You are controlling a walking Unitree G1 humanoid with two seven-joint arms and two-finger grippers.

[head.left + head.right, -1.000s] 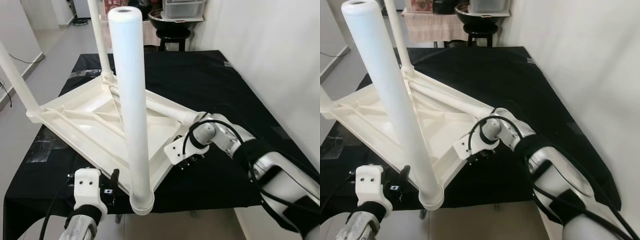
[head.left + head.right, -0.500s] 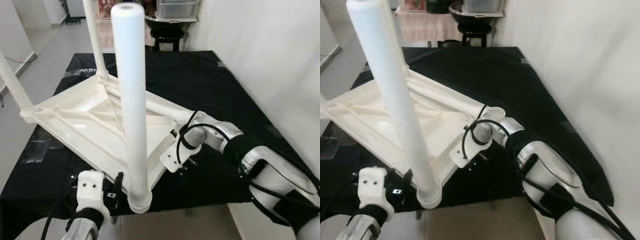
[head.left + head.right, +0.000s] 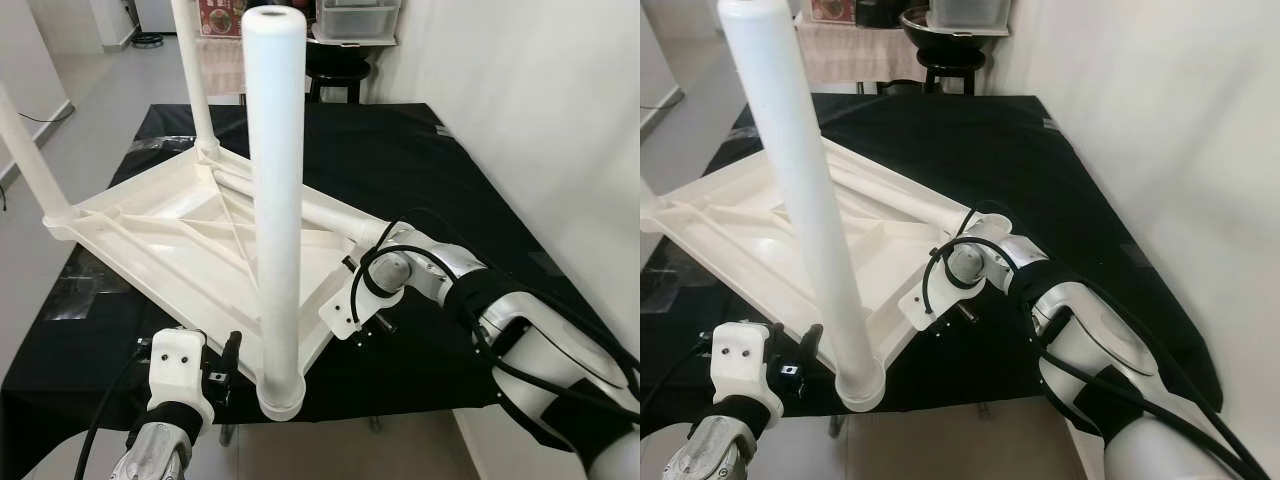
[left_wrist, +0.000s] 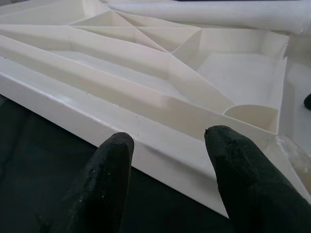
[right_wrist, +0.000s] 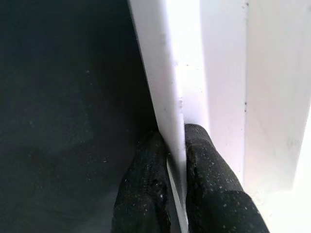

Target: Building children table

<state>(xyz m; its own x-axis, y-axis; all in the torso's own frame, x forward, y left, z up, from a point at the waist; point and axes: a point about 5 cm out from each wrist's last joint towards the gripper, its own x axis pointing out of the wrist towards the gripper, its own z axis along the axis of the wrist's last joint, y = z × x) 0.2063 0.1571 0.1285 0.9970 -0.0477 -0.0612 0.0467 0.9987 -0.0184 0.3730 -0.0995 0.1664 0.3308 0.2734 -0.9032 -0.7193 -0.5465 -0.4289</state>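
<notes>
1. Tabletop covered by a black cloth.
2. White wall along the right.
3. Dark round stool at the far end, behind the tabletop.
4. Clear plastic bin above the stool.
5. Grey floor at far left.

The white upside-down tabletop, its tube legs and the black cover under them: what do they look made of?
White ribbed tabletop: apparently moulded plastic, semi-gloss, given its thin cast ribs and soft sheen. White tube leg: looks like the same smooth plastic, hollow at its open top. Black table cover: probably matte fabric or felt, with specks of lint showing. The right gripper pinches the tabletop's thin edge wall.
</notes>
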